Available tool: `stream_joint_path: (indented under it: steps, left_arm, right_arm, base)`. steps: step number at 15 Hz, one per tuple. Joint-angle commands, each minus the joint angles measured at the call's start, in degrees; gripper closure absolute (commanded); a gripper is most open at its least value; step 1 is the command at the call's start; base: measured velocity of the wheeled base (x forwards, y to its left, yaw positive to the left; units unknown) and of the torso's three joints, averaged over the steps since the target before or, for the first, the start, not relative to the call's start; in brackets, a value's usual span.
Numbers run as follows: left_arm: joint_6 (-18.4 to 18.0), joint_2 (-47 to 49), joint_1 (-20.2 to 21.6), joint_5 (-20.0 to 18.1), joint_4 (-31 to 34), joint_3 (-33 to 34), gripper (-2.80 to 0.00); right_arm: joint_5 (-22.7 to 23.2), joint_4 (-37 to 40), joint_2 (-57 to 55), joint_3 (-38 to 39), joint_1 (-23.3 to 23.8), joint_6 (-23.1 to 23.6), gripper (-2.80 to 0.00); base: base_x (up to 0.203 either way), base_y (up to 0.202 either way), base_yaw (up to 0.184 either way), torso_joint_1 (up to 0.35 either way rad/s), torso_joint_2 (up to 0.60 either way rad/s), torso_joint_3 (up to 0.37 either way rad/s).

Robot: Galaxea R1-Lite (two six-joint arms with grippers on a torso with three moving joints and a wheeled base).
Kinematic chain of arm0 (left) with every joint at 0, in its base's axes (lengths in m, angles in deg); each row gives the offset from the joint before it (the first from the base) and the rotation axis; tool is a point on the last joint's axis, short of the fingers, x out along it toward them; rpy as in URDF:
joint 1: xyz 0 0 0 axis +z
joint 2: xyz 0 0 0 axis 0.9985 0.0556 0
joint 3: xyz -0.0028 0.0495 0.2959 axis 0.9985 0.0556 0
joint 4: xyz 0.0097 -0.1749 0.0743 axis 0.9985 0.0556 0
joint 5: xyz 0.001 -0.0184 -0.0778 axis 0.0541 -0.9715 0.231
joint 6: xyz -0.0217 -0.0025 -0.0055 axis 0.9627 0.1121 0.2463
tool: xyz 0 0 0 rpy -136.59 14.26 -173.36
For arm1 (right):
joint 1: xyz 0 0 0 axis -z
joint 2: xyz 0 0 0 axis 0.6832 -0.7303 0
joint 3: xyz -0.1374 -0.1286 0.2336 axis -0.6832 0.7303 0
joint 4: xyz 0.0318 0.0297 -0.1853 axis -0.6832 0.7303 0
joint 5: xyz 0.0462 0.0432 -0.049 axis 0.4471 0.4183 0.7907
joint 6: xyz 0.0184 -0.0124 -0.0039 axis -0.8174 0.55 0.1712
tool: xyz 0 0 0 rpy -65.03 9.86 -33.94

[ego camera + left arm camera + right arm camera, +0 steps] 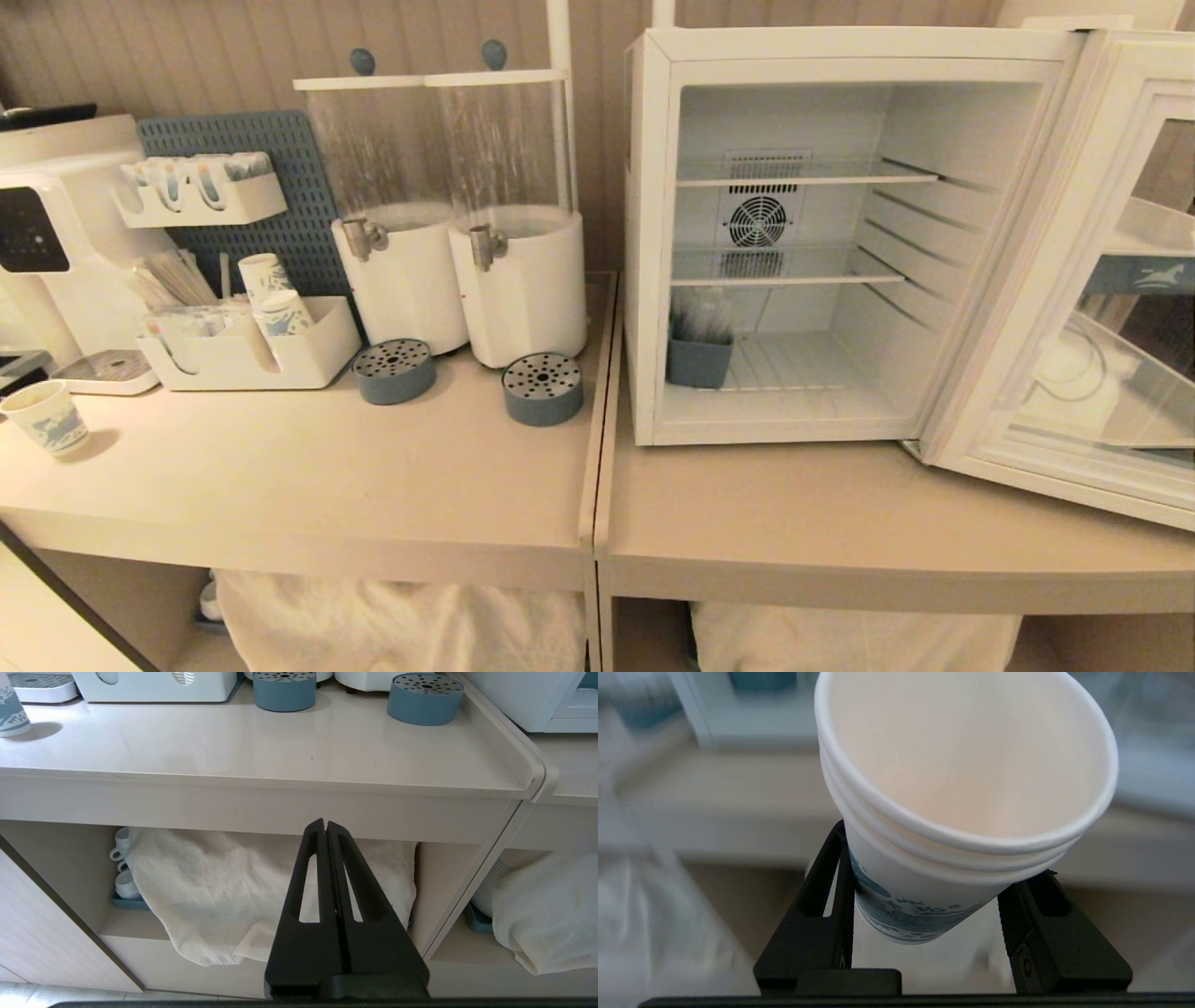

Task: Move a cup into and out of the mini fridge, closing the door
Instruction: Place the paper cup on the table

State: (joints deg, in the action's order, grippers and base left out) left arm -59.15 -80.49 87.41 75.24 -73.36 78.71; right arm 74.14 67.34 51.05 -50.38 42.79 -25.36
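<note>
Cup clamped between my right gripper's two fingers, rim tilted up; three rolled rims showing, nested. Blue print, no readable writing. My left gripper: fingers pressed together, empty. Mini fridge door open; two dispensers beside.

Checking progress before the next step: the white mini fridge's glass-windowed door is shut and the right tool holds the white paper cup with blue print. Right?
Not quite. The glass-windowed door of the white mini fridge stands wide open, as the head view shows. The rest holds: the right tool grips the white paper cup with blue print.
</note>
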Motion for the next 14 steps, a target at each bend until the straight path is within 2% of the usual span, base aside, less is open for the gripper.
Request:
stream_joint_path:
  steps: [1, 6, 14]
  left_arm:
    - [-0.1, 0.1, 0.0, 0.0, 0.0, 0.0, 0.0]
    - [-0.2, 0.1, 0.0, 0.0, 0.0, 0.0, 0.0]
    - [-0.1, 0.1, 0.0, 0.0, 0.0, -0.1, 0.0]
  right_arm:
    - [0.1, 0.4, 0.1, -0.7, -0.1, 0.1, 0.0]
    - [0.1, 0.4, 0.1, -0.7, -0.1, 0.1, 0.0]
    - [0.1, 0.3, 0.1, -0.6, -0.1, 0.0, 0.0]
  base:
    - [0.0, 0.0, 0.0, 0.0, 0.0, 0.0]
    - [0.0, 0.028, -0.003, 0.002, 0.0, 0.001]
    - [0.0, 0.188, 0.009, 0.004, 0.0, 0.002]
